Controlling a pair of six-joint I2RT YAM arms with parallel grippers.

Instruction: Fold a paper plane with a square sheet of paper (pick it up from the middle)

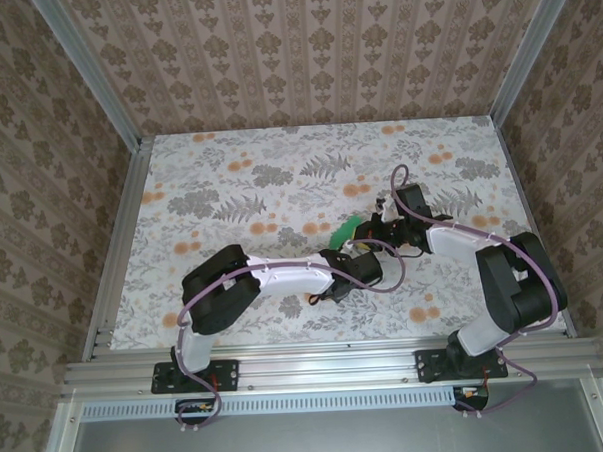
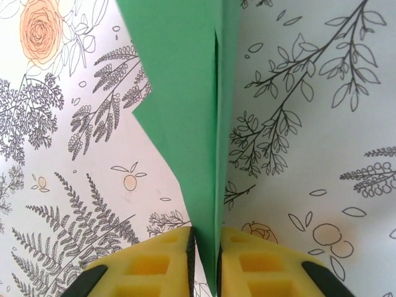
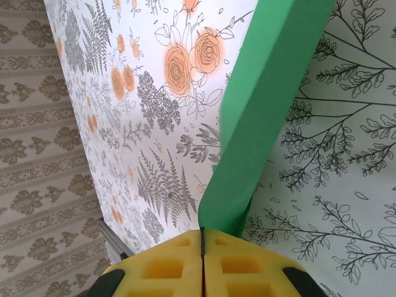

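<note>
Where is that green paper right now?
In the top view the folded green paper is held just right of the middle of the table, pinched by the right gripper, with the left gripper closing on it.

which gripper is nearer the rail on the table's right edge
Right. The right gripper pinches the green paper on the side toward that rail; the left gripper is closing on it from farther away.

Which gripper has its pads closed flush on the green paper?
The right gripper: its yellow pads meet in a thin seam, the green paper rising from it. On the left gripper the pads stand slightly apart, with the paper's narrow end between them.
</note>
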